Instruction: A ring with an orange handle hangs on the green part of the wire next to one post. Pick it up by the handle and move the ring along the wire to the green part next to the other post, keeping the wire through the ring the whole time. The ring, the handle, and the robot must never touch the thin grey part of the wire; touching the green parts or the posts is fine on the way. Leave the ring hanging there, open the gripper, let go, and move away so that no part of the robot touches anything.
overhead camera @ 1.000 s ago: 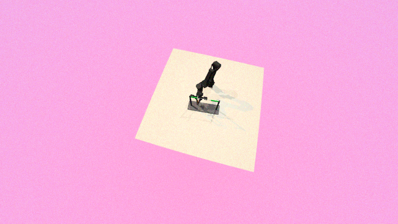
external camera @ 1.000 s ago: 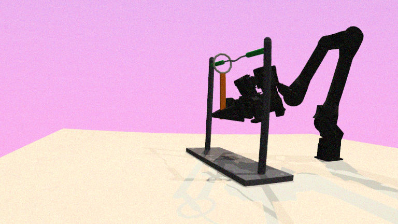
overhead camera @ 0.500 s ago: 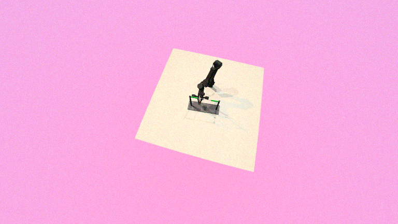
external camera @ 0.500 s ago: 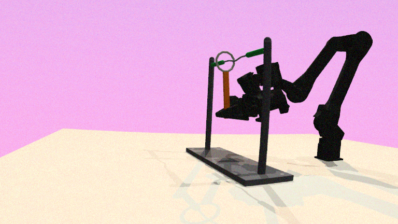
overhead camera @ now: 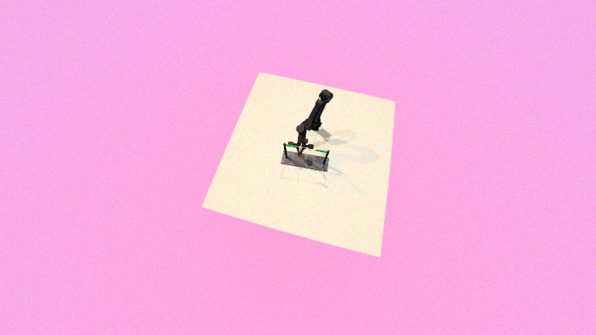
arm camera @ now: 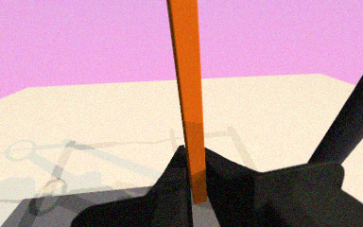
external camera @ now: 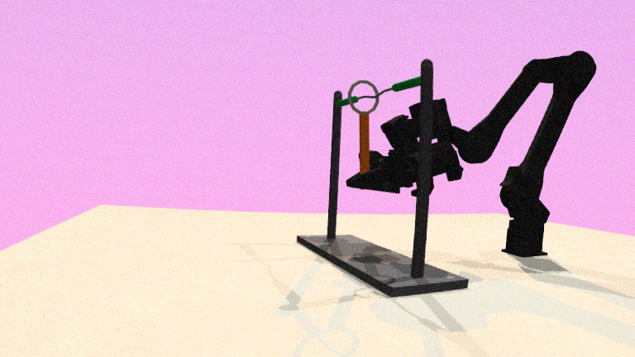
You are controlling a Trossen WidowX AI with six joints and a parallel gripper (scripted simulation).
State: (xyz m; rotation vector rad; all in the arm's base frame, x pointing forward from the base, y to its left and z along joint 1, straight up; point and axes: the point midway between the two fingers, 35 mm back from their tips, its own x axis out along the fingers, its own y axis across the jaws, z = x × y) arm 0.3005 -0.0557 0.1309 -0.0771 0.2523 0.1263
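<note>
From where I stood, the desk (overhead camera: pixel 263 191) (external camera: pixel 140 264) (arm camera: pixel 118 109) extended beyond the base plate (overhead camera: pixel 287 163) (external camera: pixel 435 280) (arm camera: pixel 47 208) on every side, its far edge behind the arm (overhead camera: pixel 316 114) (external camera: pixel 505 96) at upper centre of the top view. In the exterior view, the ring (external camera: pixel 363 82) encircled the wire (external camera: pixel 385 91) near the left post (overhead camera: pixel 285 151) (external camera: pixel 334 170) (arm camera: pixel 337 128), with wider room toward the right post (overhead camera: pixel 325 157) (external camera: pixel 421 231). Contact between ring and wire could not be determined. The pincer (overhead camera: pixel 299 154) (external camera: pixel 353 181) (arm camera: pixel 188 148) was clamped on the upright orange handle (external camera: pixel 364 142) (arm camera: pixel 191 95), above the plate.
</note>
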